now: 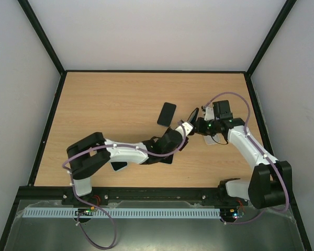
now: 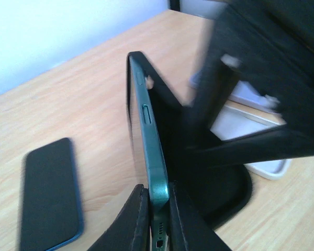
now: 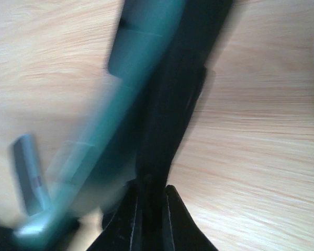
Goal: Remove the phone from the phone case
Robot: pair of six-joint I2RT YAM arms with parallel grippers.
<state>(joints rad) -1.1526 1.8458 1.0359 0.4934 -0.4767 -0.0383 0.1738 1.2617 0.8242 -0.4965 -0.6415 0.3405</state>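
Phone (image 2: 154,162), teal-edged: standing on edge above the table (image 1: 104,104), between the two arms. Left gripper (image 2: 157,191) is pinching its lower end, jaws closed on it.
Phone case (image 2: 170,125), black: is splaying away from the phone, with its upper end apparently wrapping the phone's top. Right gripper (image 3: 150,188) is clamping the case wall, closed.
Handling note: this parting step is likely calling for firm holds on both sides and a slow, untwisted pull of the case off that top end.
Second dark phone (image 2: 49,196) is lying flat nearby.
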